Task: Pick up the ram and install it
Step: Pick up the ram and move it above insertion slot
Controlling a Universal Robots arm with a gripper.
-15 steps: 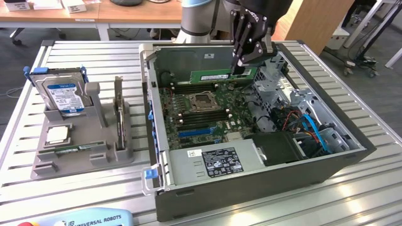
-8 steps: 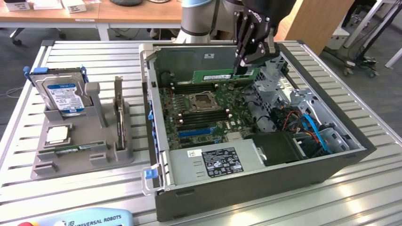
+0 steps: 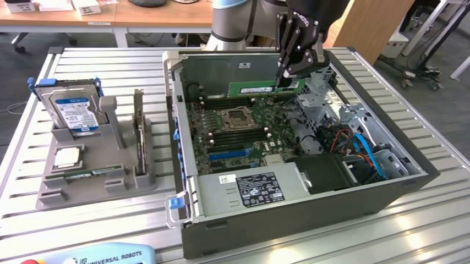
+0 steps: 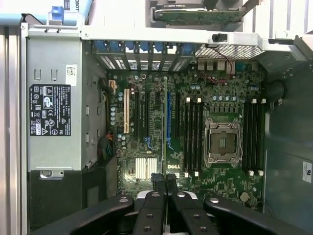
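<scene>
Gripper [image 3: 283, 78] jaws pinched nearly closed on the ram [image 3: 248, 88], a long, narrow green stick held level above the motherboard [image 3: 220, 140]

The arm [image 3: 233, 22] comes in from the back of the exterior view, its wrist bent so the gripper [image 3: 283, 81] points straight down. The black fingers [image 3: 285, 60] are drawn close together, pinching the ram [image 3: 253, 88] off-centre, their linkages splayed out to either side.
</scene>
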